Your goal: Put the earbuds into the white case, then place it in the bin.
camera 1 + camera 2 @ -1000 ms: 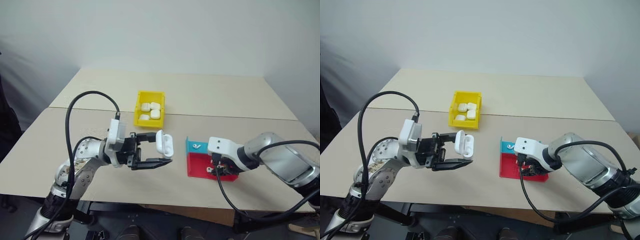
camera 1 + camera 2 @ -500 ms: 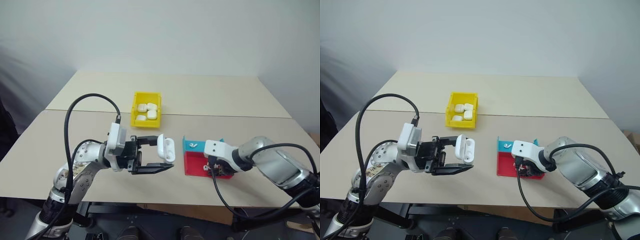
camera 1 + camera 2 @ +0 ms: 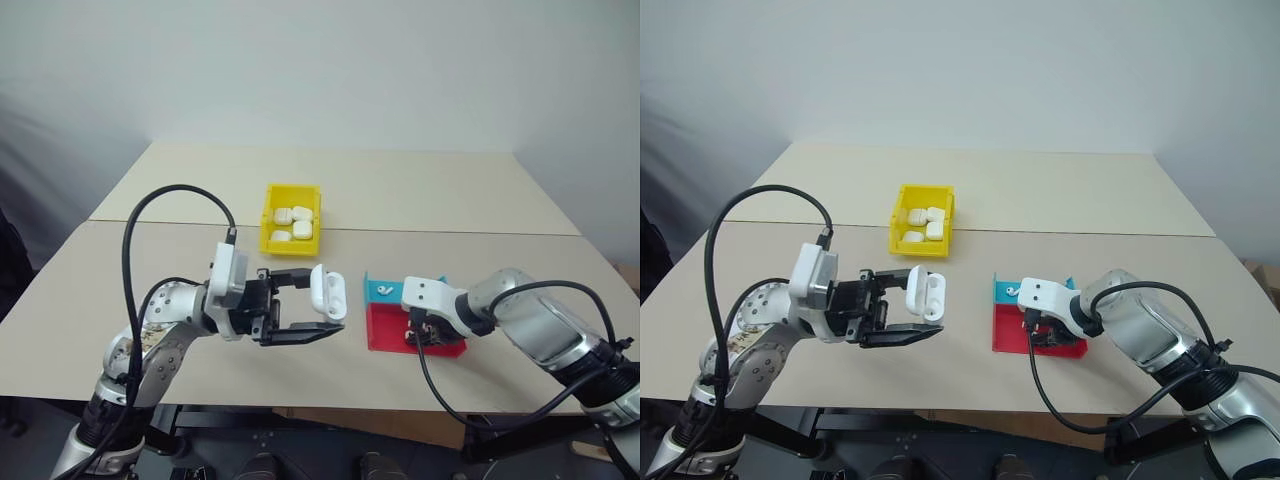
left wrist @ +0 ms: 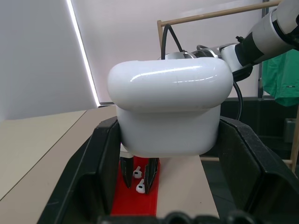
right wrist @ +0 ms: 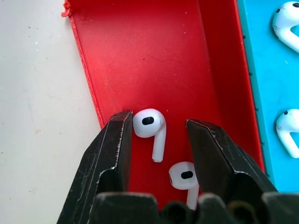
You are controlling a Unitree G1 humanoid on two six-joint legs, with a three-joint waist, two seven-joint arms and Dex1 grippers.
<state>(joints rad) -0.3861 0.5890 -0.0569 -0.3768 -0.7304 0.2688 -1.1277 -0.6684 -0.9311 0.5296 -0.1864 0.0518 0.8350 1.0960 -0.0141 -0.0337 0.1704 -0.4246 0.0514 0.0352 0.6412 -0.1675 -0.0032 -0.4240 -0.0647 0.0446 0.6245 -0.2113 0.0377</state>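
Soft, even indoor light, faint shadows; glare streaks the close, slightly blurred white case (image 4: pixel 170 109).

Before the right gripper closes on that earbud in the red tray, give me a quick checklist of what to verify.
1. Right gripper open, a finger either side of one earbud: ok.
2. Second earbud clear of the fingers: not ok, it lies against one.
3. Left gripper holding the white case: ok.
4. Case lid open: ok.
5. Room left in the yellow bin: cannot tell.
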